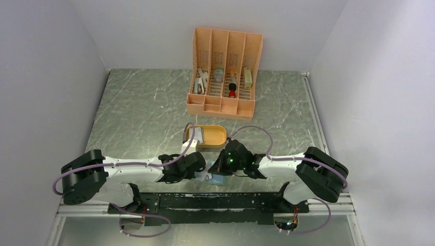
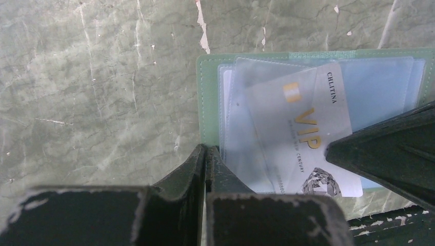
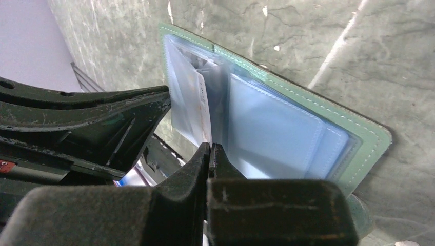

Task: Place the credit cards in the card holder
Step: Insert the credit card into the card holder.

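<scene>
The left claw [image 2: 205, 154] was pinched shut on the left rim of the open card holder [image 2: 201, 102], which spread toward its 2 o'clock on the tabletop [image 2: 102, 102]. A credit card [image 2: 302, 128] lay partly under a pocket leaf, long axis roughly 12-to-6. The right claw [image 3: 210, 151], the nearer one, seemed clamped on the card's edge.

Black-jointed left arm [image 1: 131, 165] and right arm [image 1: 287, 163] with white links, lilac cables [image 1: 54, 185] looping off bulky shoulders, green light [image 1: 231, 160] on right wrist, scuffed matte-black jaws chipped pale at edges
</scene>
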